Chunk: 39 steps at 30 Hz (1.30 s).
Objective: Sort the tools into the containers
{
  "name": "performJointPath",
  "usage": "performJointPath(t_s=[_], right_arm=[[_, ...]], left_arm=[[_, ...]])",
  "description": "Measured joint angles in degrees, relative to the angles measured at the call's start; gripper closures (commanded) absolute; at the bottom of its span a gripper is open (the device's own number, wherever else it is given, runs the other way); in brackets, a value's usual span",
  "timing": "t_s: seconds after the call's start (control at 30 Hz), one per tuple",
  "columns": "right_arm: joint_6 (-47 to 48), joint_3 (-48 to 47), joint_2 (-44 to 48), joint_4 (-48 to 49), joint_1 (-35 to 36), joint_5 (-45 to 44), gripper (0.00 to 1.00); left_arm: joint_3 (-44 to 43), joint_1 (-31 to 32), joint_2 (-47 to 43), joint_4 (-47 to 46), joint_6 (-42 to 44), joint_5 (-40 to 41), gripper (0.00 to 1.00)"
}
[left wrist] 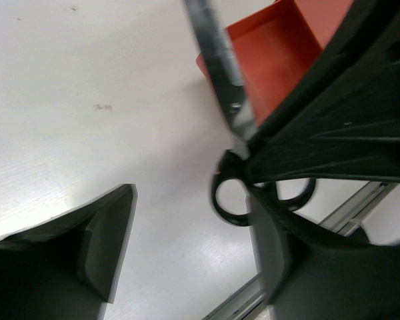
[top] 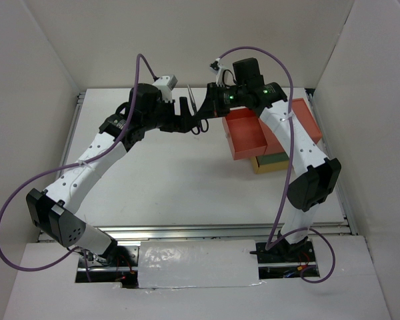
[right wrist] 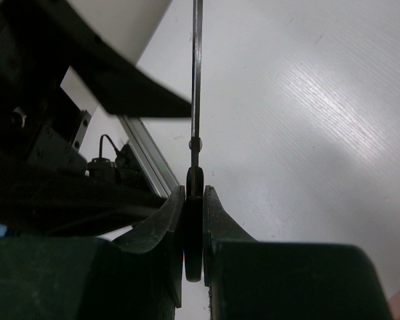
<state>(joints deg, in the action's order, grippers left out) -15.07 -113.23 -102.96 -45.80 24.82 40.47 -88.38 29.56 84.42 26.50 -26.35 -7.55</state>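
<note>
I see the white table [top: 180, 180] filling the top view, with white panels around it. The left arm [top: 87, 170] reaches from its base up and to the right. The right arm [top: 300, 143] bends up and to the left. The two meet over the far middle of the table.

At the far right sits the stack of containers [top: 309, 113]. It is red on top, with a strip of the green box [top: 279, 158] beneath and the yellow box [top: 270, 168] at the bottom. The red drawer [top: 245, 137] is drawn out toward the left, with its inside showing. The right arm passes over the stack.

The right gripper [right wrist: 193, 200] is clenched. In its wrist view I see both fingers pressing flat on the black handle of the scissors [right wrist: 197, 80], and the thin blades stick straight out beyond the fingertips. The left gripper [left wrist: 187, 213] is released, and its fingers stand wide apart in its own wrist view. The scissors' handle rings sit just beside one of its fingers and are not pinched between the two.

The scissors hang in the air between the two grippers, above the table and just left of the open red drawer. In the top view their blades point toward the far side.
</note>
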Motion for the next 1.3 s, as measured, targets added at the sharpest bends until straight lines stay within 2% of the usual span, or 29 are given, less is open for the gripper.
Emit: performJointPath(t_s=[0.13,0.2,0.33,0.47,0.6,0.87,1.3], right_arm=[[1.09,2.69,4.39,-1.07,-2.80,-1.09,1.00],[2.27,6.91,9.22,-1.09,-5.73,-2.95,1.00],[5.14,15.21,19.71,-3.23,-11.58,-10.84,1.00],[6.67,18.97,24.46,-4.42,-11.80,-18.05,1.00],[6.75,19.45,22.71,-4.55,-11.72,-22.27,1.00],[1.27,19.37,12.55,-5.11,-12.35,-29.29,1.00],[-3.39,19.37,9.77,-6.16,-13.57,-24.79,0.96]], left_arm=[[0.00,-1.62,0.00,-0.04,-0.35,1.07,0.01],[0.00,-3.04,-0.13,0.04,-0.33,2.43,0.01],[0.81,-6.38,-1.25,-0.37,0.72,5.07,0.01],[1.29,-7.74,-2.03,-0.57,0.81,6.40,0.01],[1.29,-7.72,-2.03,-0.66,0.79,6.47,0.01],[1.62,-7.74,-2.03,-1.07,0.72,7.72,0.01],[3.63,-10.93,-1.88,-1.36,0.42,1.97,0.01]])
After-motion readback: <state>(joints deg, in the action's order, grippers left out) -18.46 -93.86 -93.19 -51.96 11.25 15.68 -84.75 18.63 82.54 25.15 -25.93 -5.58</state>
